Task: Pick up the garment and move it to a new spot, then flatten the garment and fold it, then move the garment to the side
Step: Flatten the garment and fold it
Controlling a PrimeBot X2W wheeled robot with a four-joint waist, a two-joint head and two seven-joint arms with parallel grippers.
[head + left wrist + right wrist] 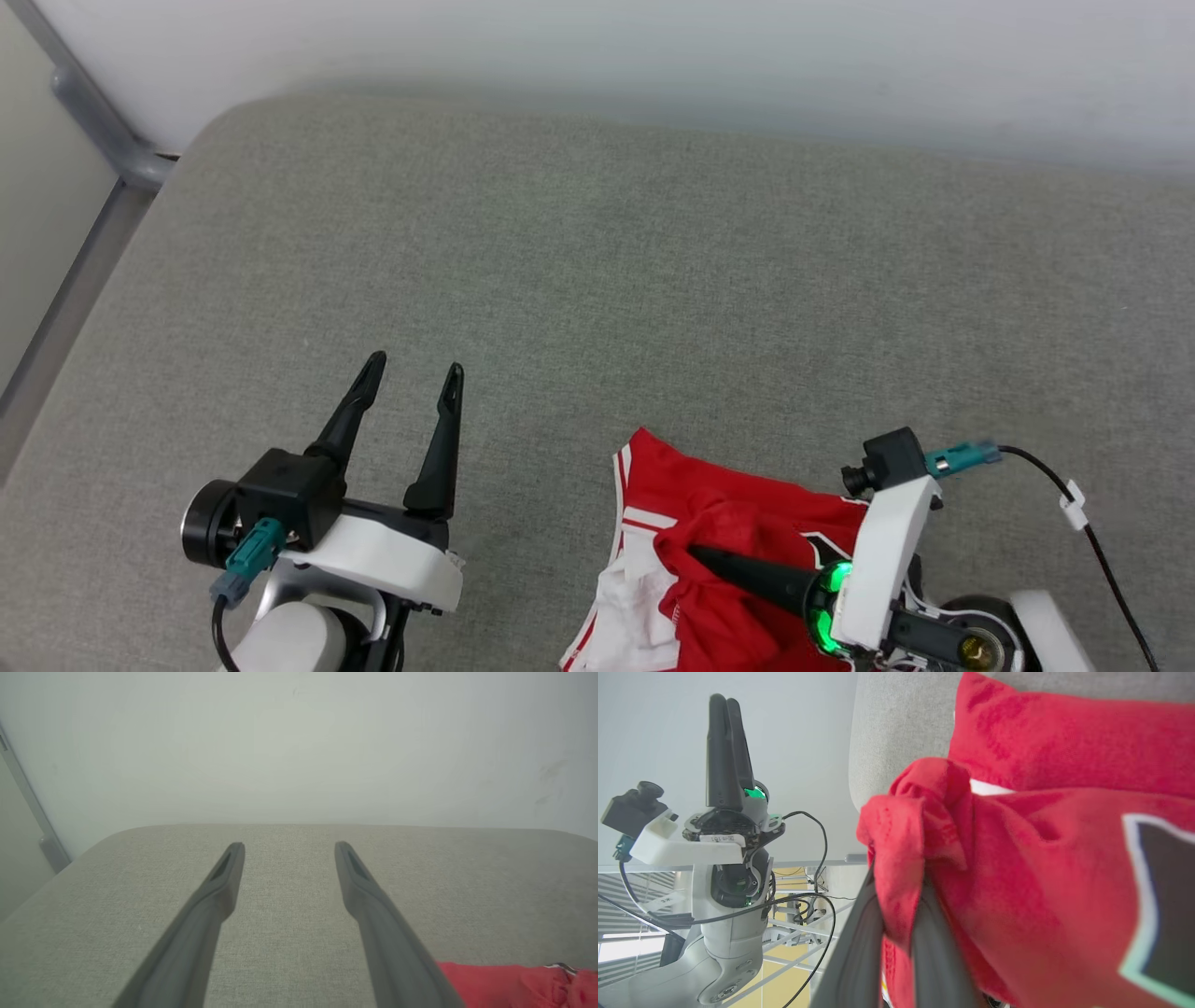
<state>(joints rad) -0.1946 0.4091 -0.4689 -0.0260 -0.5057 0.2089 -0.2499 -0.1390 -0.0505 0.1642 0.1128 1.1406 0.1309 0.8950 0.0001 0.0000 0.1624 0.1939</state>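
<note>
The garment (738,523) is a red jersey with white trim, bunched near the front edge of the grey cushion (653,280). My right gripper (698,557) reaches in from the right and is shut on a gathered red fold. In the right wrist view the gripper (899,896) pinches the garment (1041,858), whose cloth hides the fingertips; a black white-edged print shows at the right. My left gripper (414,366) hovers open over bare cushion, left of the garment. In the left wrist view this gripper (288,845) holds nothing, and a red edge of the garment (504,982) lies at the lower right.
A pale wall (653,56) runs behind the cushion. A grey metal rail (103,121) stands past the cushion's rounded left corner. A black cable (1092,532) loops off my right wrist. My left arm (724,826) shows in the right wrist view.
</note>
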